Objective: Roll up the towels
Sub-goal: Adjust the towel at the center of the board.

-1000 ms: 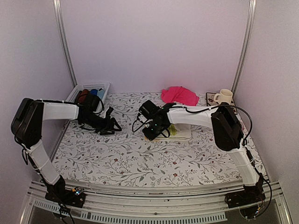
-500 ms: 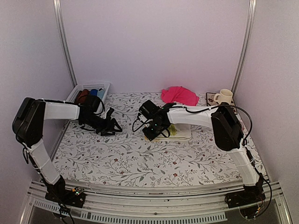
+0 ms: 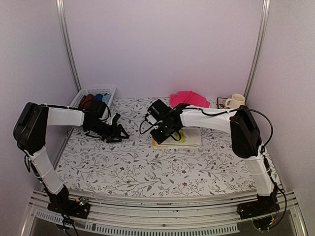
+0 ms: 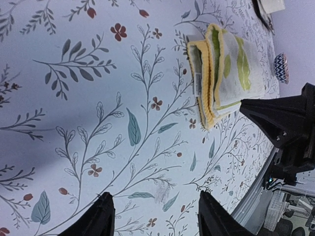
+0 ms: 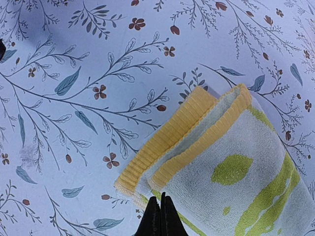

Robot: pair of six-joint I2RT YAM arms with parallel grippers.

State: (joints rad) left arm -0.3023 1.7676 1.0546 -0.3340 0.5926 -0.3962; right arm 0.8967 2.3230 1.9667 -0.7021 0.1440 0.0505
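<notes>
The lime-yellow towel [image 3: 186, 139] lies folded flat on the flowered table, mid-right. It also shows in the right wrist view [image 5: 236, 167] and the left wrist view [image 4: 224, 69]. My right gripper [image 3: 161, 138] is shut, fingertips together [image 5: 161, 216], just above the towel's near-left corner, with no cloth between them. The hot pink towel [image 3: 189, 100] lies crumpled at the back of the table. My left gripper [image 3: 117, 132] is open and empty [image 4: 155, 196], low over bare tablecloth to the left of the lime-yellow towel.
A white basket [image 3: 109, 91] with dark red, blue and green rolls stands at the back left. A cream mug [image 3: 236, 101] sits on a dark coaster at the back right. Walls close in on three sides.
My right arm has moved up a little; its wrist still sits over the towel's left end. The left arm has barely moved.
</notes>
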